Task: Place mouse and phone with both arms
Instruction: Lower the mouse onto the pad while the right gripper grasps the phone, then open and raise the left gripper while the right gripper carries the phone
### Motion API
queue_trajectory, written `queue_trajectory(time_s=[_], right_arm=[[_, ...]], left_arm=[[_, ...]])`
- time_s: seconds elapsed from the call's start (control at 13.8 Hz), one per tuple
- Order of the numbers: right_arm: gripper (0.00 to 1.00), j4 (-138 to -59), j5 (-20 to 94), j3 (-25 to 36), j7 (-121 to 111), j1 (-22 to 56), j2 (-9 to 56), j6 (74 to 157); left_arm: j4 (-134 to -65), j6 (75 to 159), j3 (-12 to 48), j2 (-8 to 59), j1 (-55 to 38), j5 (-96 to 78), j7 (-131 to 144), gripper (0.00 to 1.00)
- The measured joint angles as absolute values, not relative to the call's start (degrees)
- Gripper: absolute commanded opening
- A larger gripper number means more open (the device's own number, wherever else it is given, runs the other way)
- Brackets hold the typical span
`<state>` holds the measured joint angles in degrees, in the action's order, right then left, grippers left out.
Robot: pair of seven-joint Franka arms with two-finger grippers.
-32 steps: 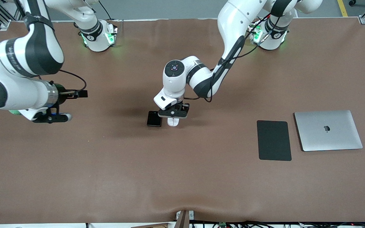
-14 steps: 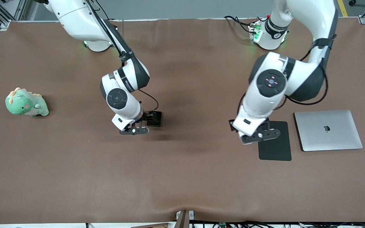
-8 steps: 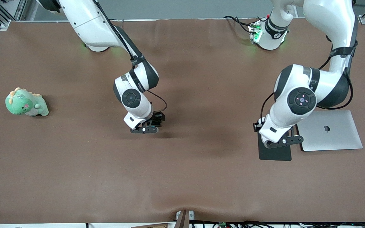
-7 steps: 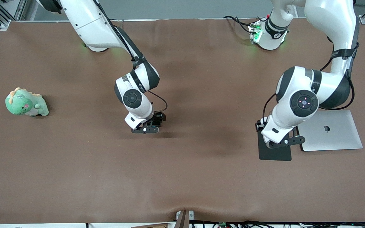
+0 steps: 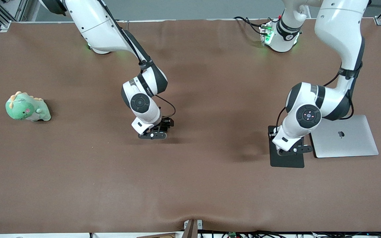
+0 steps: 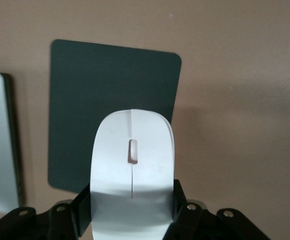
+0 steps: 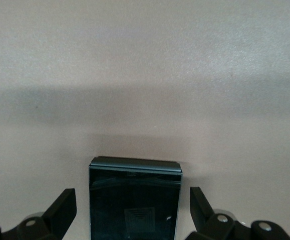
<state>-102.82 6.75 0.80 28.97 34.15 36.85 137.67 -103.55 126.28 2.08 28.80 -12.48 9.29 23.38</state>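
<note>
Mouse (image 6: 132,170) first: your left gripper (image 6: 132,210) is clamped on it, one black finger (image 6: 82,210) pressed to each flank, and the mouse juts forward between them with its grey line facing up. In the left wrist view it hangs over the black pad (image 6: 104,100), near that pad's edge, and it does not touch the pad. From the front you see the left gripper (image 5: 293,149) low over the pad (image 5: 286,160), which lies just beside the laptop (image 5: 342,136) toward the middle of the table; the mouse itself is hidden under the wrist there.

Your right gripper (image 7: 132,210) has its fingers (image 7: 59,210) spread apart, one on either side of the phone (image 7: 133,200), with a clear gap between each finger and the phone's edge, so nothing is gripped. The phone lies flat on the brown table (image 7: 145,75). In the front view the right gripper (image 5: 154,134) sits low over the middle of the table (image 5: 190,185), and you can only make out a dark sliver of the phone under it.

Well apart, a green plush toy (image 5: 27,107) sits toward the right arm's end of the table.
</note>
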Motion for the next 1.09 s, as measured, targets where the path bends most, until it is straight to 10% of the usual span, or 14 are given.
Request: queue_trajectory(time_s=[0.29,0.36,0.44,0.8,0.94,1.02,1.09], right_arm=[[1.00,-103.5,6.7,0.8,29.0,34.4,37.2,138.5],[0.63,-103.7,6.7,0.8,29.0,34.5,37.4,139.5],[0.06,-103.9,6.7,0.8,29.0,34.6,37.5,140.3],[0.00,-103.9,6.7,1.5,30.3,34.6,37.5,140.0],[0.00,-102.8,6.7,2.4,30.6,33.9,36.9,135.7],[0.00,-102.0,6.7,2.8,30.6,32.8,36.0,132.3],[0.00,-101.4,6.7,3.0,30.5,31.3,34.7,129.1]], left_arm=[[-103.6,132.3,2.1,32.3,-8.8,9.3,16.6,0.15],[-103.4,133.6,2.1,33.1,-8.4,9.3,16.2,0.16],[-103.0,134.3,2.2,33.9,-8.5,9.3,16.2,0.18],[-99.3,135.4,2.5,38.1,-8.5,9.3,15.6,0.19],[-98.2,135.4,2.5,39.2,-7.6,9.3,14.6,0.44],[-97.9,135.4,2.6,39.7,-7.3,9.3,14.4,0.85],[-97.6,135.6,2.6,40.1,-7.2,9.3,14.2,1.00]])
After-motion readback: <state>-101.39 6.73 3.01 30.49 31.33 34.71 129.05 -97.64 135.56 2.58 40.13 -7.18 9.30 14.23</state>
